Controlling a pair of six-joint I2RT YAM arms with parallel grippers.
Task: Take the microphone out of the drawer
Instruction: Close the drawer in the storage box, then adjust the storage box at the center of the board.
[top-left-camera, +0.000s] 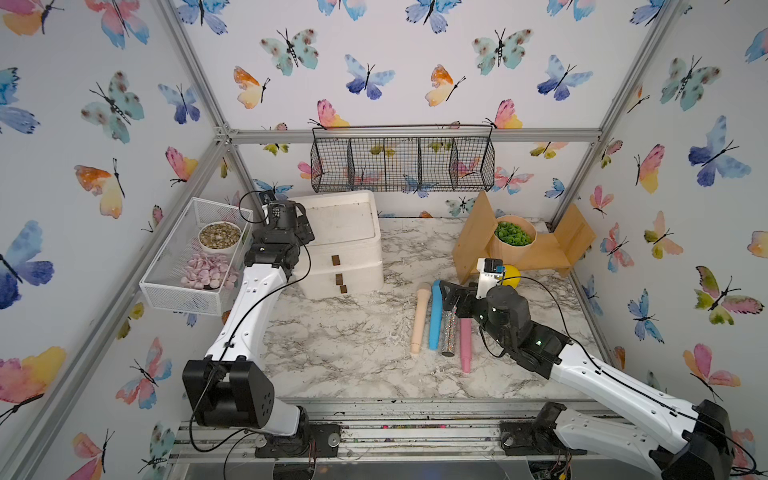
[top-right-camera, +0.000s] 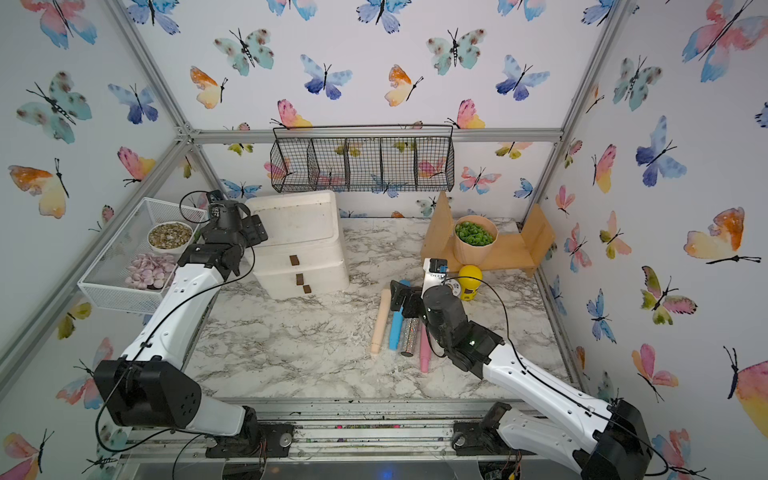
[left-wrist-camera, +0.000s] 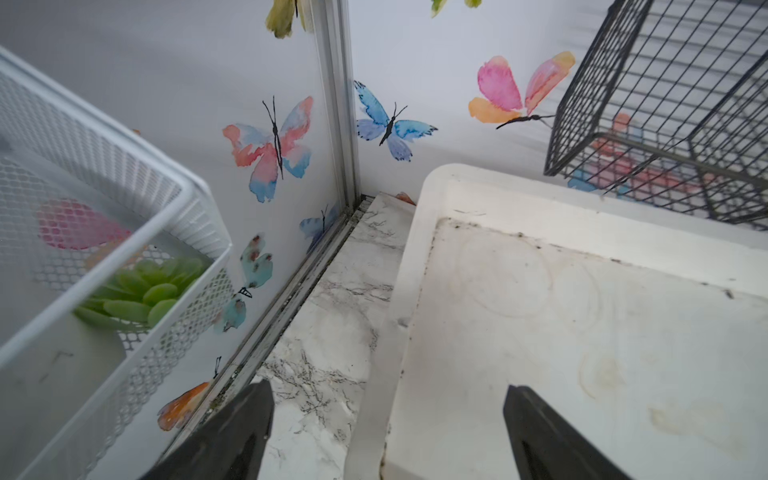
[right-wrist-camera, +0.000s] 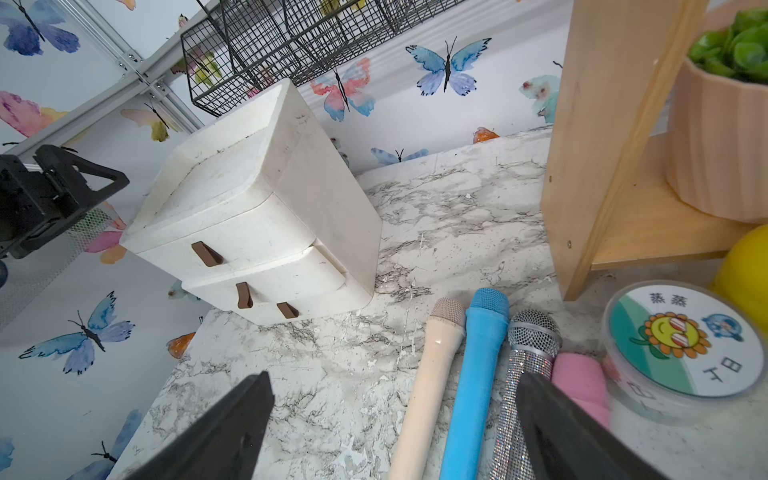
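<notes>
Beneath wide right fingers (right-wrist-camera: 561, 432), four microphones (right-wrist-camera: 478, 374) on table (right-wrist-camera: 332, 374), left fingers (left-wrist-camera: 232, 436) wide, empty

A potted plant (top-left-camera: 513, 237) sits on the wooden shelf (top-left-camera: 577, 239).

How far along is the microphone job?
Done: a row of four handheld microphones lies on the marble table, and the drawers of the white plastic drawer unit look shut. In hand: nothing; left end effector and right end effector are open, empty. Left: probably nothing.
</notes>
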